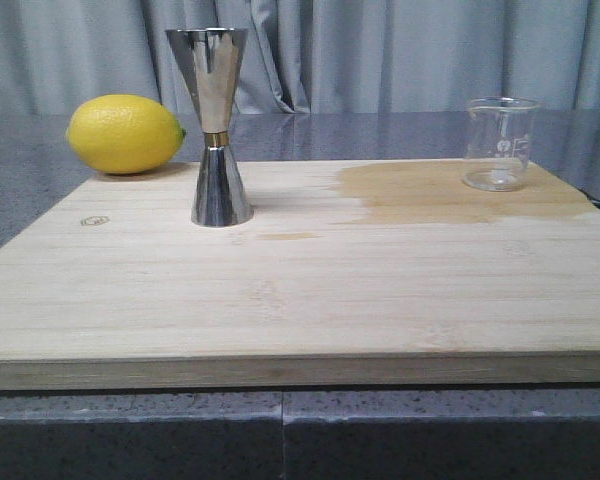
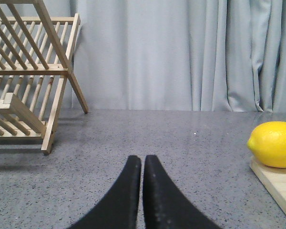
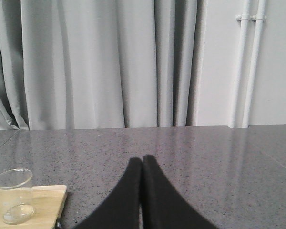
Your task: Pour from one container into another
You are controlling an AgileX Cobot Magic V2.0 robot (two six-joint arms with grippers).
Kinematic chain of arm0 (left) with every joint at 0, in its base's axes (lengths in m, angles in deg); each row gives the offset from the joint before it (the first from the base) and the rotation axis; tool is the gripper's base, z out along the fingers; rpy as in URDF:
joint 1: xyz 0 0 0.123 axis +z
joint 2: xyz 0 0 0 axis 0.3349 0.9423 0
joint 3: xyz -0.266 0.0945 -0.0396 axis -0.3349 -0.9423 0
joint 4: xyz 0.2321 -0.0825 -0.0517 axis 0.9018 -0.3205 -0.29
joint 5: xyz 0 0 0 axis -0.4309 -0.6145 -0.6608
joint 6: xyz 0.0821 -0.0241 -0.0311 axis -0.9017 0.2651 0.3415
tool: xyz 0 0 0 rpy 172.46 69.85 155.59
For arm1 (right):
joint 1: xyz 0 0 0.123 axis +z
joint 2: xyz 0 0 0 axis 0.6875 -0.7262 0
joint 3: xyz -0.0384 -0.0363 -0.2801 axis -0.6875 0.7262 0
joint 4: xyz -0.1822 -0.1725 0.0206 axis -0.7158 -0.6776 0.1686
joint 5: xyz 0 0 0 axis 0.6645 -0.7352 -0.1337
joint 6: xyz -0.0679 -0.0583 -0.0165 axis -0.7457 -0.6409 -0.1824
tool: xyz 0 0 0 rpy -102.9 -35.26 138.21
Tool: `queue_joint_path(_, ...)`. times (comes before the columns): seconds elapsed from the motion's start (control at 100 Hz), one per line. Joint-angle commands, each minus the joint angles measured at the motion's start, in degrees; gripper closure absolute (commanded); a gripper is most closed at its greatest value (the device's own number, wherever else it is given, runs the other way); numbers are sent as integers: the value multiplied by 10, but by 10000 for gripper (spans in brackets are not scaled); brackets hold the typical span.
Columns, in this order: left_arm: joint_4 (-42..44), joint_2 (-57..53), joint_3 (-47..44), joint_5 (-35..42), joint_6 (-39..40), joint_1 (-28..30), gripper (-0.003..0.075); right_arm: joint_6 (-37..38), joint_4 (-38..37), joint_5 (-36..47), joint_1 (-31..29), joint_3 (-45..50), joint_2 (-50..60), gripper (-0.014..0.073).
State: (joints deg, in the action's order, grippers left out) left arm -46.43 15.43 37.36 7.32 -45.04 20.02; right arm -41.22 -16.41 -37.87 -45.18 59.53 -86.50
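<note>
A yellow lemon, a shiny steel jigger with gold band, and a clear beaker on a pale wooden board; speckled grey desk.

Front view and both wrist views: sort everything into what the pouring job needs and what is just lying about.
Needed for the pour:
- glass beaker
- steel jigger
- left gripper, shut
- right gripper, shut

Just lying about:
- lemon
- wooden dish rack
- wooden board, which carries a darker wet-looking patch

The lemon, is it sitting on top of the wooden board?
Yes, the lemon rests on the back left corner of the board.
</note>
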Motion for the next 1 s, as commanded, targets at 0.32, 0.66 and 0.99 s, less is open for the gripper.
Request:
queue_joint_path(0.32,-5,-13,-16,41,-1,-4,739,-238,229,67,-3,52,8,666)
queue_joint_path(0.66,-5,-13,-16,41,-1,-4,739,-225,222,169,-3,168,10,666)
queue_joint_path(0.99,-5,-13,-16,41,-1,-4,739,-213,219,206,-3,199,10,666)
